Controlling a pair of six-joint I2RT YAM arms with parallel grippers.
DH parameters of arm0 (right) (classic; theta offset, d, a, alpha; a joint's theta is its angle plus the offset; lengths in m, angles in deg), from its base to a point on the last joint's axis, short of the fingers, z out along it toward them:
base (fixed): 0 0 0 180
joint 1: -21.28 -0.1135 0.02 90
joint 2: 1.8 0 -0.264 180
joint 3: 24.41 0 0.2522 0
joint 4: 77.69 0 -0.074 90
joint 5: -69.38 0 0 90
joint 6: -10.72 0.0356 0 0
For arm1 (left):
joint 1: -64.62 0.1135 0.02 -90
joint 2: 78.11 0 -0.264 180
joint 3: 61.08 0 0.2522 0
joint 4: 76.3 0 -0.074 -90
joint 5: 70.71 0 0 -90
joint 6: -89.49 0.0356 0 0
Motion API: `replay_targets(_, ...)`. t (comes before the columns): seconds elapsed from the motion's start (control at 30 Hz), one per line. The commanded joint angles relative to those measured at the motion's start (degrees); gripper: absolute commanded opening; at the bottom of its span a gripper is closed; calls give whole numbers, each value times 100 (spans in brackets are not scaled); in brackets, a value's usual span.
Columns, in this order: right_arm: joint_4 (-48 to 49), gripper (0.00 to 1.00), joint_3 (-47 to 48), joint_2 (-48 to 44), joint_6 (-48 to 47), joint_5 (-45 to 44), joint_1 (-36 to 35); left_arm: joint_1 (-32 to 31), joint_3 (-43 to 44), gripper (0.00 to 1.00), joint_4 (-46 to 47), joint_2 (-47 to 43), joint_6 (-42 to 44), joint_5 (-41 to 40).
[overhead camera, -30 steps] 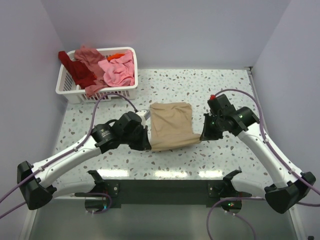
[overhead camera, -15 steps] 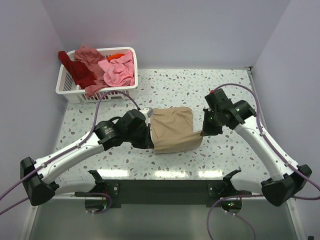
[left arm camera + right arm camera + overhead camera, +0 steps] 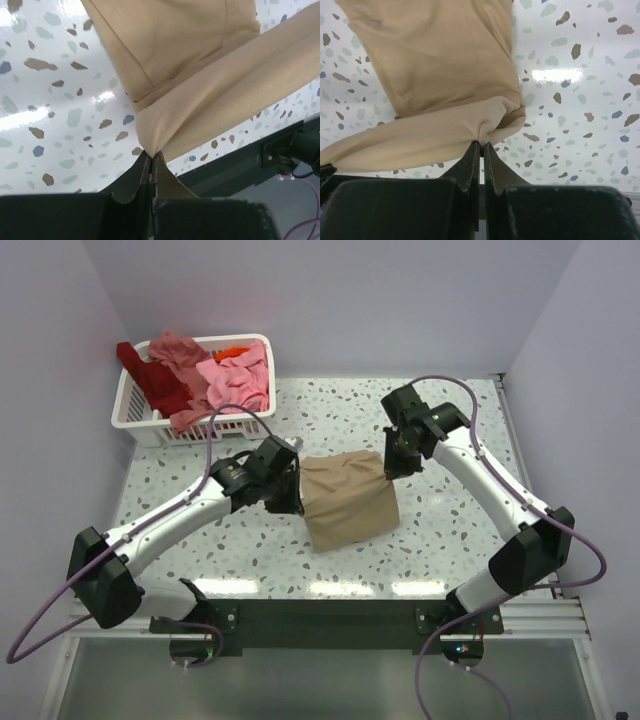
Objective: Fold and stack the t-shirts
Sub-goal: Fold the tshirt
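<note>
the left claw is clenched, its two fingers pressed together with only a thin seam between them, pinching a corner of the tan t-shirt where the folded layers run to a point. the right claw is squeezed just as tight on the opposite side of the same shirt, its tips nipping a bunched fold of the tan cloth. from above, the shirt sits near the middle of the speckled bench as a compact, roughly square bundle between the two arms, with the left claw at its left edge and the right claw at its far right corner. in both wrist views one layer is pulled taut from the pinch while another lies flat on the bench beyond it. a white slatted basket stands at the far left corner of the bench, well apart from the tan shirt. it holds a heap of clothes: a light pink t-shirt on the right, a salmon t-shirt toward the back left, a dark red t-shirt draped over the left rim, and a scrap of an orange t-shirt showing at the back.
</note>
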Motion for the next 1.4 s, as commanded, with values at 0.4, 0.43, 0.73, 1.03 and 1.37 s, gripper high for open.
replay_targets(0.4,236,0,1949,1876,-588,-238,638,1201,1723,0,48,1822,1213,-103)
replay_targets(0.43,262,0,2211,2165,-597,-211,725,1271,1811,0,101,1919,1222,-138)
replay_targets(0.73,7,71,4437,3328,-746,-27,998,1509,3798,83,-278,2992,1240,-885)
replay_targets(1.03,1051,84,2472,1835,-984,658,1165,1500,2553,89,310,2141,1126,-305)
replay_targets(1.37,2116,91,-52,832,-1273,2275,1631,1474,549,95,874,901,880,151)
